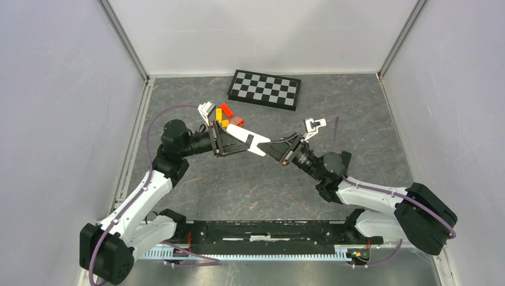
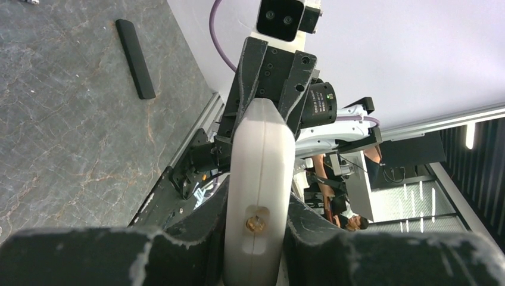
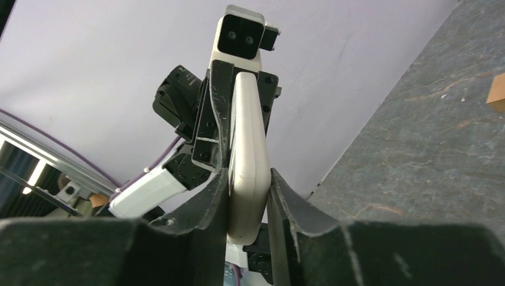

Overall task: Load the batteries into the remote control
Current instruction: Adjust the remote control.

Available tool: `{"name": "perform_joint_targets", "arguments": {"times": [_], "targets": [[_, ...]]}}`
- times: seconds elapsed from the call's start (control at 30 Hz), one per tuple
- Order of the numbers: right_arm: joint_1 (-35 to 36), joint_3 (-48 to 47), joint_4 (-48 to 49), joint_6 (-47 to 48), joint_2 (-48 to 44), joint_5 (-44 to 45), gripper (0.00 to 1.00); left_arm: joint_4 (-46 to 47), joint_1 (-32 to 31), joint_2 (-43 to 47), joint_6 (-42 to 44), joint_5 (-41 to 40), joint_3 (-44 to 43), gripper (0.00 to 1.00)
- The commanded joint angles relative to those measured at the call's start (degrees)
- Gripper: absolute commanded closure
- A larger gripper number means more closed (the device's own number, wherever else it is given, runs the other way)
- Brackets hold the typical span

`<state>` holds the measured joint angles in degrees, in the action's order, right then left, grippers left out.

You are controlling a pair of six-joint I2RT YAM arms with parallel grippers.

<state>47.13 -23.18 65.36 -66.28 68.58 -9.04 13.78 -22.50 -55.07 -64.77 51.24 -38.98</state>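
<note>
A white remote control (image 1: pixel 249 141) hangs in mid-air over the middle of the table, held at its middle and its right end. My left gripper (image 1: pixel 229 141) is shut on its middle and my right gripper (image 1: pixel 275 149) is shut on its right end. In the left wrist view the remote (image 2: pixel 262 161) stands between my left gripper's (image 2: pixel 257 217) fingers, with a small brass contact on its end. In the right wrist view the remote (image 3: pixel 247 143) is clamped by my right gripper (image 3: pixel 249 196). No batteries show in any view.
Orange and red blocks (image 1: pixel 225 113) lie behind the left gripper; one orange block (image 3: pixel 496 92) shows at the right wrist view's edge. A checkerboard (image 1: pixel 264 89) lies at the back. A slim black bar (image 2: pixel 135 58) lies on the table.
</note>
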Motion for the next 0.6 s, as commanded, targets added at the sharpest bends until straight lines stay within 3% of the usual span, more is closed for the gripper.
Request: {"name": "perform_joint_targets", "arguments": {"times": [0.0,0.13,0.23,0.37,0.57], "targets": [[-0.6,-1.9,2.7,-0.3,0.3,-0.3,0.73,2.1,0.2,2.6,-1.5,1.8,-1.5,0.88],[-0.6,-1.6,3.1,-0.8,0.3,-1.4,0.82,1.6,0.2,4.0,-0.5,-0.2,-2.0,0.42],[-0.6,-1.9,0.4,-0.8,-0.5,-2.1,0.84,1.5,0.1,5.7,0.5,-2.5,-2.1,0.22],[-0.6,-2.6,-0.6,-1.1,-0.9,-3.3,0.85,1.7,0.0,6.0,1.1,-4.1,-1.7,0.2],[-0.7,-5.1,-1.2,-2.9,1.7,-7.9,0.85,4.7,0.0,4.1,-0.2,-3.6,-1.0,0.33]]}}
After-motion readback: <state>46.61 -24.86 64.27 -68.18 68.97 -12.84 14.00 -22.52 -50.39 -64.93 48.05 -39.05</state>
